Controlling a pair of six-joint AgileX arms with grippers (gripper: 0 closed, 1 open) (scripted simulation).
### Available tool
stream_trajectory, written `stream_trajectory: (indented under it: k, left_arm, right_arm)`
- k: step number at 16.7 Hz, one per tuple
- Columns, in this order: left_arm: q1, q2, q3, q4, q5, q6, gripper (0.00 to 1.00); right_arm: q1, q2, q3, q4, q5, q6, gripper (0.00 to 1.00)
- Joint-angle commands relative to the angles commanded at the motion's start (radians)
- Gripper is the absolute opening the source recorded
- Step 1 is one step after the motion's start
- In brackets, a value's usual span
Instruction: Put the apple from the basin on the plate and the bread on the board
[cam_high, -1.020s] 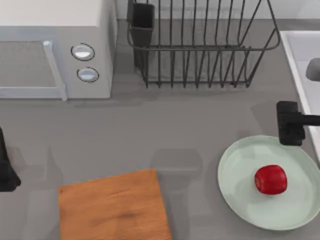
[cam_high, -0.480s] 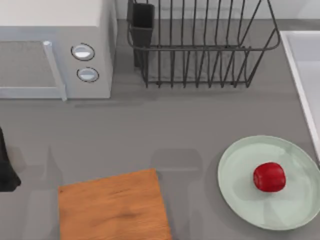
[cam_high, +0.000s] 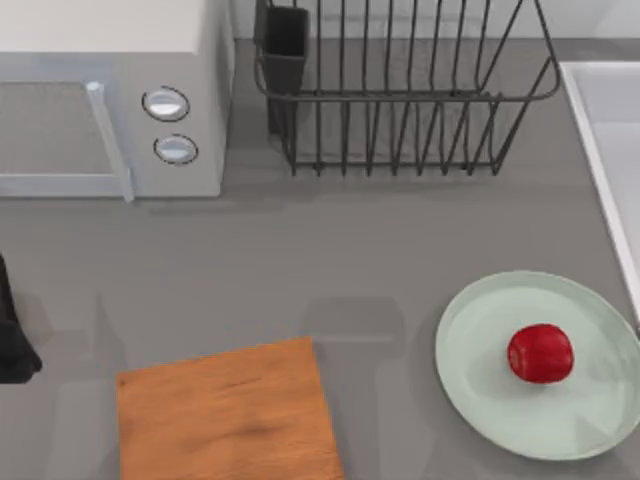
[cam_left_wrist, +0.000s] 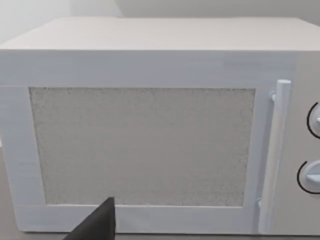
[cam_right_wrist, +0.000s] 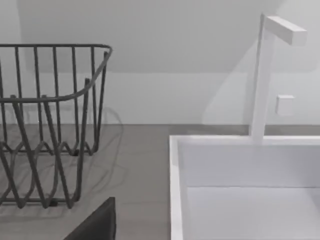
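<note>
Already the apple (cam_high: 540, 353) is seated on the plate (cam_high: 480, 330), right of the bare board (cam_high: 228, 412); gripper closure cannot be told.

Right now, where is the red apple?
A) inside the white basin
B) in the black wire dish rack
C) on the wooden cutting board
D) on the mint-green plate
D: in the top view the red apple lies on the mint-green plate, right of the wooden cutting board.
</note>
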Motion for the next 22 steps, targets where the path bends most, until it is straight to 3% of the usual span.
stream_trajectory:
  k: [7, 11, 22]
  left_arm:
    - [0.002, 0.010, 0.009, -0.007, 0.000, 0.009, 1.00]
    - [0.020, 0.157, 0.133, -0.106, -0.003, 0.124, 1.00]
    - [0.105, 1.167, 0.805, -0.653, 0.000, 0.761, 1.00]
  right_arm:
    - [-0.003, -0.007, -0.007, 0.006, 0.000, -0.003, 1.00]
    - [-0.003, -0.007, -0.007, 0.006, 0.000, -0.003, 1.00]
    - [-0.003, -0.007, -0.007, 0.006, 0.000, -0.003, 1.00]
